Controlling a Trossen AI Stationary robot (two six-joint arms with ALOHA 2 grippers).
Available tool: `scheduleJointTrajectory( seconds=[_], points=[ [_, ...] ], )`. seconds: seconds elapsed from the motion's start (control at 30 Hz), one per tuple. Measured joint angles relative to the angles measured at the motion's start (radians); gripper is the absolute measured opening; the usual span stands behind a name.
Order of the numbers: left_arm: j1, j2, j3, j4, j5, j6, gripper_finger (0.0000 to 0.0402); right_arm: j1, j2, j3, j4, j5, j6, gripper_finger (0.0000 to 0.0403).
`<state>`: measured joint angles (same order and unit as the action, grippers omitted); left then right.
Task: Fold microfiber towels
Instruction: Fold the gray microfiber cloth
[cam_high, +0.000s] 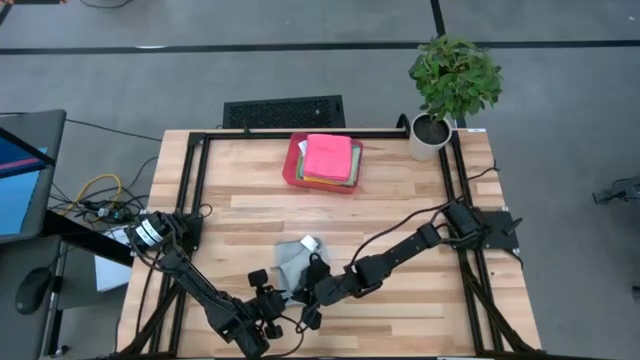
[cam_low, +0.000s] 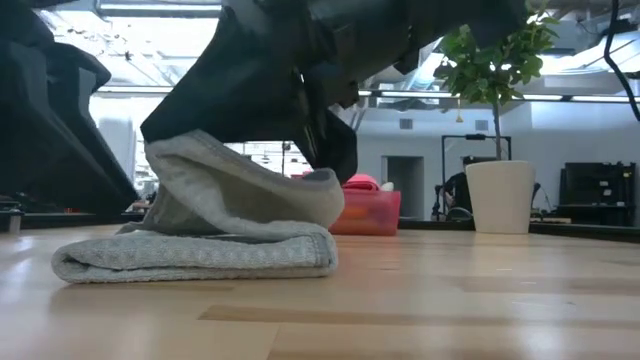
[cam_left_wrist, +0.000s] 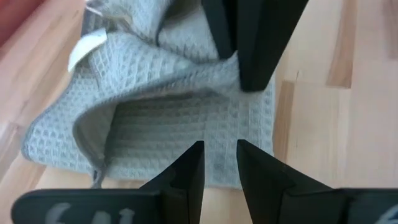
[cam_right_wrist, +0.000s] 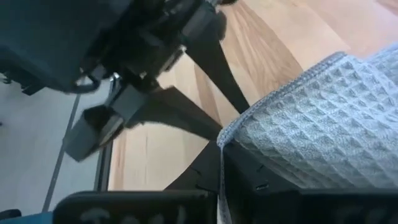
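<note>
A grey waffle-weave towel (cam_high: 292, 258) lies partly folded on the wooden table near its front edge, its lower layers flat on the wood (cam_low: 200, 255). My right gripper (cam_right_wrist: 221, 168) is shut on its raised upper layer. My left gripper (cam_left_wrist: 219, 149) is open by a narrow gap. It stands over the towel's near part (cam_left_wrist: 161, 124), close to the right gripper's fingers (cam_left_wrist: 249, 68). A pink towel (cam_high: 328, 155) tops a stack of folded towels in the red tray (cam_high: 291, 168) at the far middle. My right gripper pinches the towel's hemmed edge (cam_right_wrist: 231, 134) between its two fingers. That edge is lifted off the table, and the layer slopes down from the fingers (cam_low: 330, 165) to the folded layers on the wood. My left gripper: I cannot tell whether its fingertips touch the towel.
A potted plant (cam_high: 440, 90) in a white pot stands at the far right corner. A black frame (cam_high: 200, 190) runs along the table's sides. Bare wood lies between the tray and the grey towel.
</note>
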<state>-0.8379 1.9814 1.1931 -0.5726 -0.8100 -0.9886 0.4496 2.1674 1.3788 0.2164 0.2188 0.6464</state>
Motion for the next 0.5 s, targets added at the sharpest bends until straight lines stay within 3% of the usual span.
scheduleJointTrajectory(
  seconds=[0.23, 0.5],
  points=[
    [-0.022, -0.076, 0.0, -0.042, 0.035, -0.035, 0.0087, -0.003, 0.015, 0.0, 0.011, -0.003, -0.02, 0.0085],
    [-0.06, -0.143, 0.0, -0.05, -0.047, -0.04, 0.0087, -0.011, -0.053, 0.023, -0.065, -0.001, -0.155, 0.018]
  ],
)
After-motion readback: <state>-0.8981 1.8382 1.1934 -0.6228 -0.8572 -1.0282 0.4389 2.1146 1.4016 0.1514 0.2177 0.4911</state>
